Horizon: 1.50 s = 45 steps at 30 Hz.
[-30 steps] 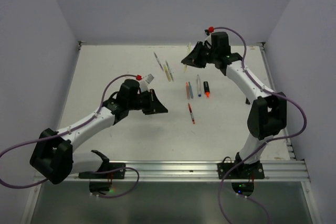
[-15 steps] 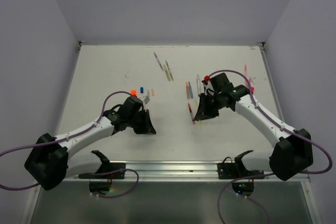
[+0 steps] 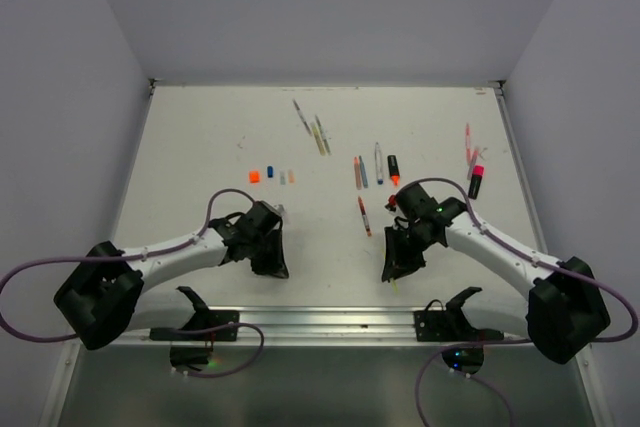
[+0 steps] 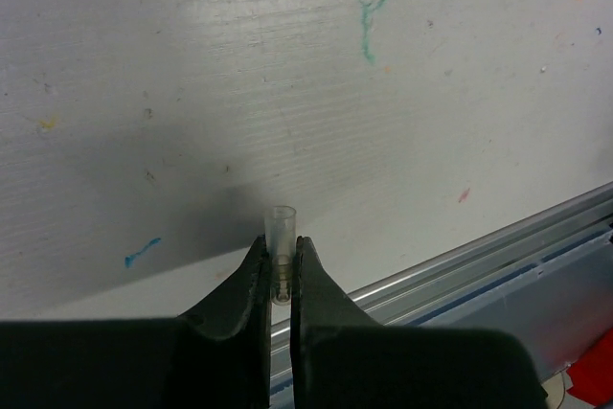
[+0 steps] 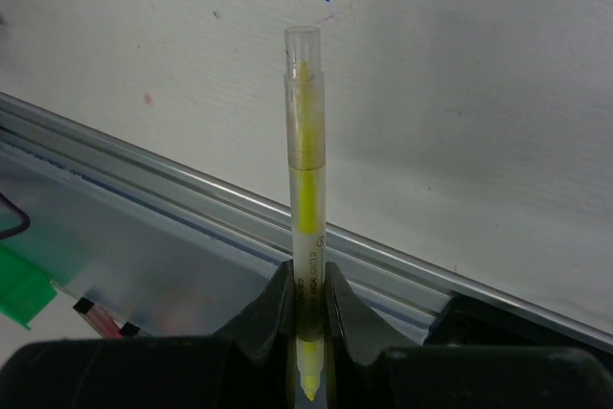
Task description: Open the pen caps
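Clear cap (image 4: 281, 222) is half buried in the left gripper (image 4: 279, 248). From above, the loose caps (image 3: 254, 175) left of centre are just coloured specks.

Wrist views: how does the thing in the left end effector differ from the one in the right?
The left end effector holds a loose cap, short and clear; the right end effector holds a pen, long and yellow. The loose cap has no pen in it; the pen carries a fitted cap on its far tip. Both stick straight out.
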Each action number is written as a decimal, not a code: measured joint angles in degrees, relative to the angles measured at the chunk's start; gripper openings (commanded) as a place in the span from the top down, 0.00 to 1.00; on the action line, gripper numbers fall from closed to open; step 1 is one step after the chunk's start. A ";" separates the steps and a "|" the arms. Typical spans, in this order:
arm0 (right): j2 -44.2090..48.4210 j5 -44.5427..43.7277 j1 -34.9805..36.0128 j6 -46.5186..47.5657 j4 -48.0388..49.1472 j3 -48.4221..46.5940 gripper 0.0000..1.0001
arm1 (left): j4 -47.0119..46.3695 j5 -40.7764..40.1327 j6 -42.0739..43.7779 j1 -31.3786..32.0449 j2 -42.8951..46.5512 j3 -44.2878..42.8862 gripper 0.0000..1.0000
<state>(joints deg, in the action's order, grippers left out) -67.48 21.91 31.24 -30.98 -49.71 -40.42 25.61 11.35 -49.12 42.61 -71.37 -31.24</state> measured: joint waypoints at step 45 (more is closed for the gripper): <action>-19.52 -0.26 5.51 -3.50 13.07 -0.48 0.67 | -4.37 3.02 -3.82 0.59 -4.83 0.02 0.62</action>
<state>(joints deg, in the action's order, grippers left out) -87.00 21.65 36.75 -34.48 -36.64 -40.91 21.23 14.37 -52.95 43.20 -76.20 -31.22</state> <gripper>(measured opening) 0.321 0.356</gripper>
